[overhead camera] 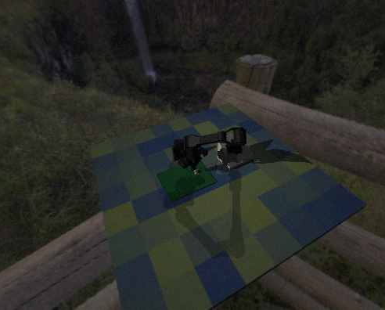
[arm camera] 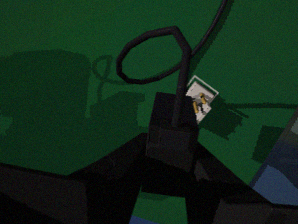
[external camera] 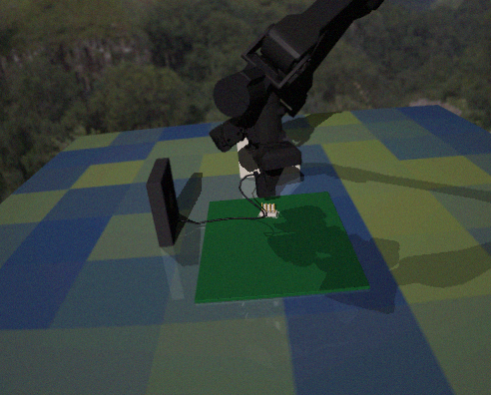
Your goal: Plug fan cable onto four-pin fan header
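The black plug (arm camera: 162,107) is held in my gripper (arm camera: 167,144) (external camera: 265,193) (overhead camera: 194,166), which is shut on it. The fan's black cable (arm camera: 183,80) (external camera: 227,218) loops up from the plug. The white header (arm camera: 205,92) (external camera: 269,214) (overhead camera: 196,172) with gold pins stands on the green board (external camera: 242,269) (overhead camera: 174,189) (arm camera: 40,30). Its pins are bare. In the wrist view the plug is to the left of the header and overlaps its edge. In the exterior view the fingertips are above and behind the header. The plug's underside is hidden.
The dark fan (external camera: 161,204) stands upright left of the board in the exterior view, with the cable running from it over the board's edge. The arm and its shadow cover part of the board. The board lies on a blue and green checked table top (overhead camera: 205,211) (external camera: 107,349).
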